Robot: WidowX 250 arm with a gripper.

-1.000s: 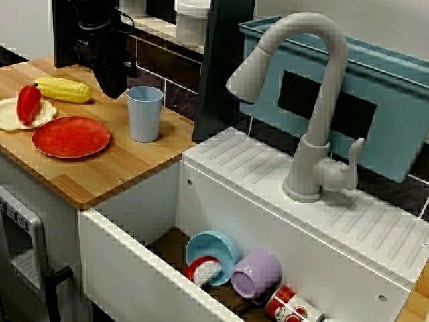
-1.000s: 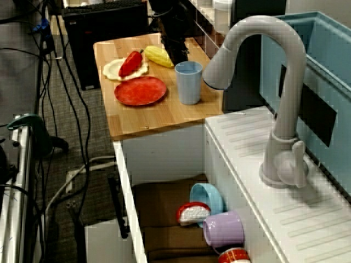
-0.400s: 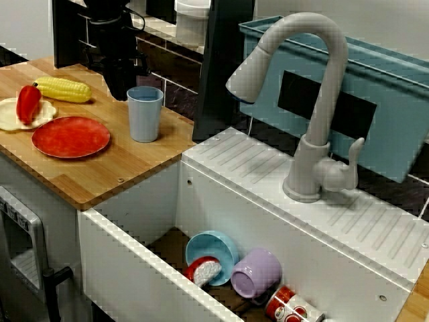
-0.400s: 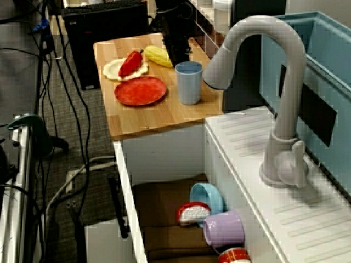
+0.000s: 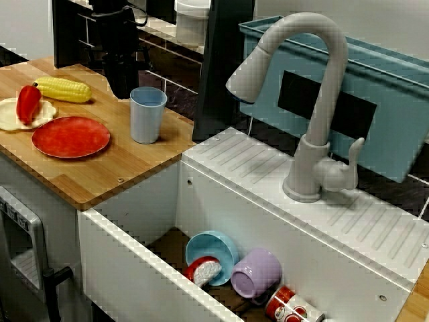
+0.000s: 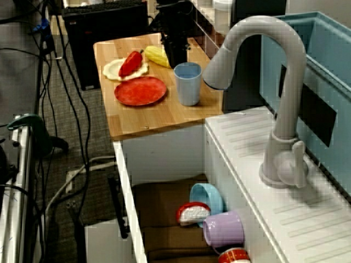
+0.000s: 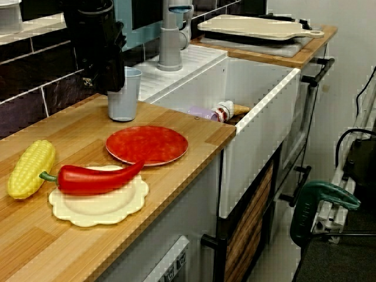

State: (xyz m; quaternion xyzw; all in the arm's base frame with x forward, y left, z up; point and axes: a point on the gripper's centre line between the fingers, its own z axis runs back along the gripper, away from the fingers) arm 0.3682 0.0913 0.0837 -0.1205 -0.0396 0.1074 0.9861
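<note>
Plainly largest: white sink (image 5: 127, 258), deep, with a tall front wall. Next in size, wood counter (image 5: 114, 168), butted against the sink's side. Behind the sink, teal bin (image 5: 389, 121). On the sink's back ledge, grey faucet (image 5: 327, 107), arched out over the basin. Across the sink from the counter, pale board (image 7: 252, 26), lying flat.

Over the counter's back edge, not far from the sink, black gripper (image 5: 121, 88), pointing straight down. Tip just beside the cup (image 5: 147, 115), on the side away from the sink, level with the rim. Cannot tell whether touching. No grip on the cup. Cannot tell the width of the jaw gap either: dark fingers against a dark body in all three views.

Farther from the sink, red plate (image 5: 70, 136), flat on the wood. Farther still, cream plate (image 7: 100, 205), scalloped. Beside that plate and about as far from the sink, corn (image 5: 64, 88), close to the wall. Across the cream plate, red pepper (image 5: 28, 102), stem turned away from the sink.

Nearest the sink of everything on the counter: the cup, light blue, upright or nearly so, well back toward the wall.

Down inside the sink, on brown lining: purple mug (image 5: 256, 274) on its side, blue bowl (image 5: 213, 247) tipped on edge just beside it, red can (image 5: 288, 305) lying past the mug.
</note>
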